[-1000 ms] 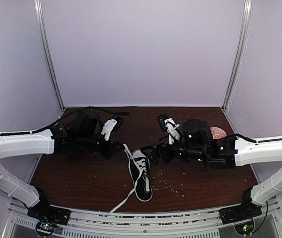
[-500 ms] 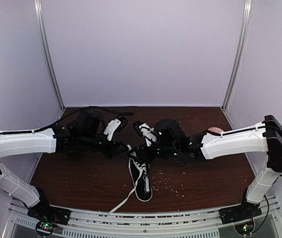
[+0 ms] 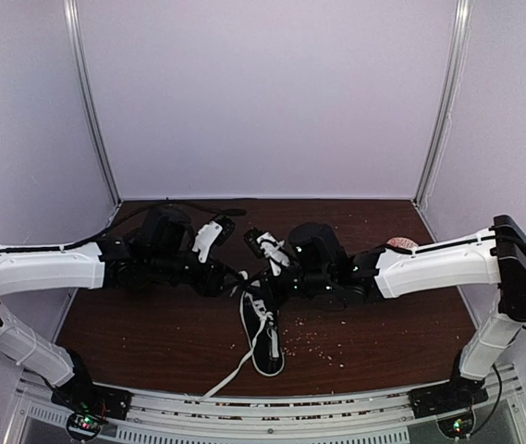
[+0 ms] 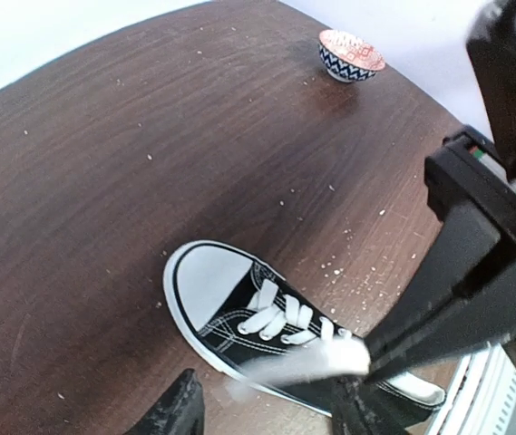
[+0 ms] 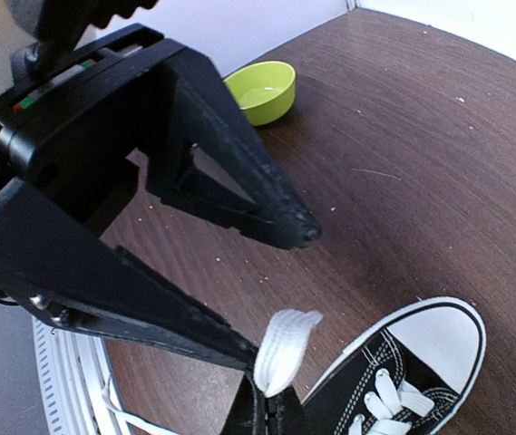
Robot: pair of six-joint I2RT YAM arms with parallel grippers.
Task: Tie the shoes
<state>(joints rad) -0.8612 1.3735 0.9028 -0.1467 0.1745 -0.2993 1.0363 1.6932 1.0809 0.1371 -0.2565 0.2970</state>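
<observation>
Left claw (image 4: 271,410): released, jaws apart near the sneaker (image 3: 263,335)
Right claw (image 5: 264,410): clenched on white lace (image 5: 287,340) end
Sneaker: flat on bench (image 4: 103,181)

I note: shoe (image 3: 263,335) at table (image 3: 152,333) centre, toe toward back. Left gripper (image 3: 232,276) and right gripper (image 3: 261,282) meet over its far end, lace (image 5: 287,349) between them. Bowl (image 4: 351,54) right rear; second bowl (image 5: 260,91) beyond left gripper.
</observation>
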